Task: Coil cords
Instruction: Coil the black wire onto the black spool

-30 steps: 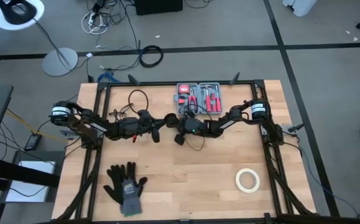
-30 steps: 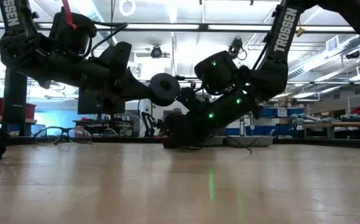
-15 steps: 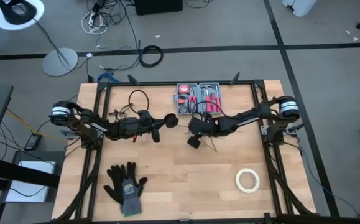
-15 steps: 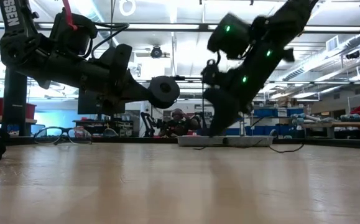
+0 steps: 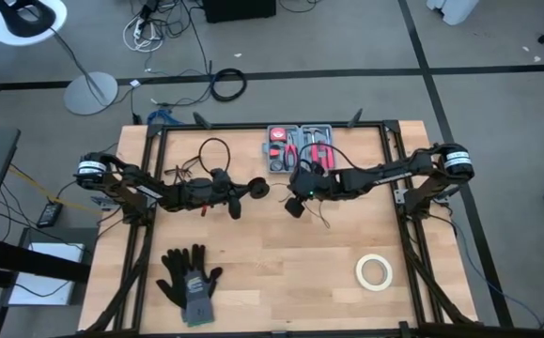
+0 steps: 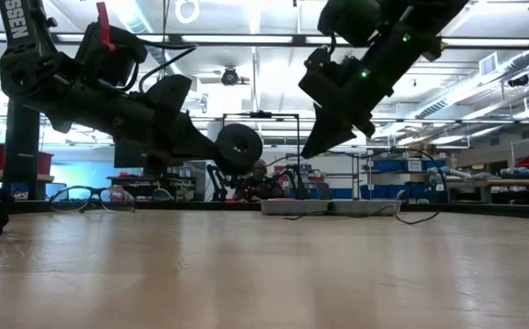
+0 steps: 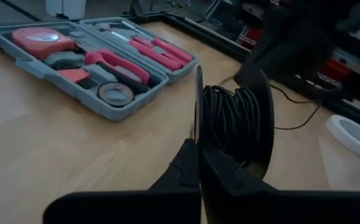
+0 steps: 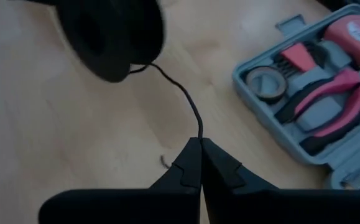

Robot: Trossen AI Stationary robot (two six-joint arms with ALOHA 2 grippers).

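The cord is a thin black wire wound on a black spool point(image 5: 258, 188) with two round flanges, also in the left wrist view point(image 7: 232, 124) and low view point(image 6: 238, 146). My left gripper point(image 5: 245, 192) is shut on the spool, above the table's middle. A free run of cord point(image 8: 180, 87) goes from the spool point(image 8: 114, 37) to my right gripper point(image 5: 295, 204), which is shut on it just right of the spool and raised off the table point(image 6: 321, 146). A loose tail of wire point(image 5: 324, 220) lies on the table below the right arm. My left gripper pinches one flange of the spool at its rim point(image 7: 198, 134) between its two fingers, coming level from the table's left. The spool is lifted clear of the table, its flanges standing on edge. My right gripper pinches the thin cord point(image 8: 199, 132) between its two fingertips, a single strand. The fingers slant down from the table's right. The strand runs on to the spool in a slight curve, clear of the table.
An open grey tool case point(image 5: 300, 148) with red-handled tools lies at the far edge behind the grippers. A white tape roll point(image 5: 373, 271) lies at the near right, a pair of dark gloves point(image 5: 189, 277) at the near left. Bare wood lies between them.
My right gripper has risen from close to the table beside the spool to well above it, and has gone toward the table's right edge, staying shut on the cord. The strand between it and the spool now hangs clear of the table.
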